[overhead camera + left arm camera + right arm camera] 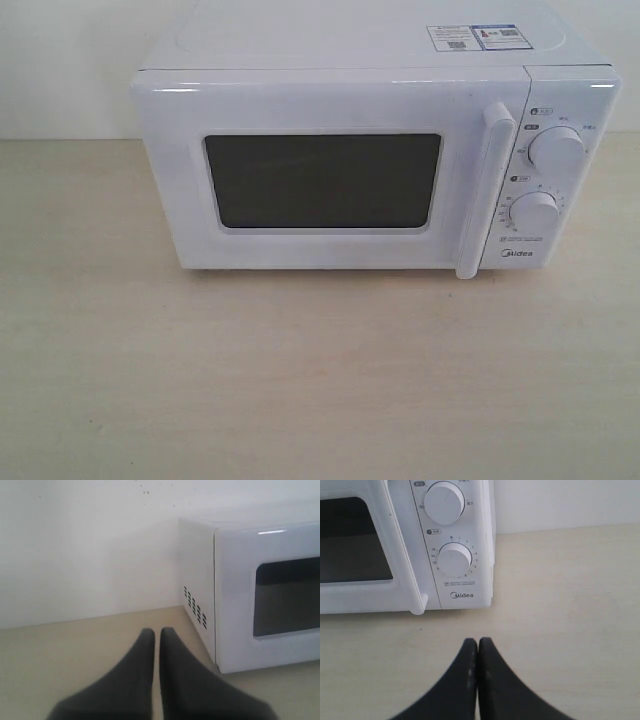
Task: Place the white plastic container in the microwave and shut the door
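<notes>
container: not seen in any view; cannot tell where.
microwave (378, 140): at 12 o'clock on table (300, 380), front to camera.
door (300, 105): shut flush; window (322, 180) dark, inside not readable.
handle (485, 190): upright, at 3 o'clock of window.
dials: two, at 3 o'clock of handle, upper (557, 150) over lower (534, 213).
L gripper (156, 630): clenched to a thin slit, nothing btw fingers; high over table, near microwave side w/ vents (195, 607), apart.
R gripper (478, 640): clenched, tips touching, holds nothing; over table in front of dials, apart.

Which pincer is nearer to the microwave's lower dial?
Right. The right pincer sits in front of the lower dial; the left pincer is by the microwave's opposite, vented side.
</notes>
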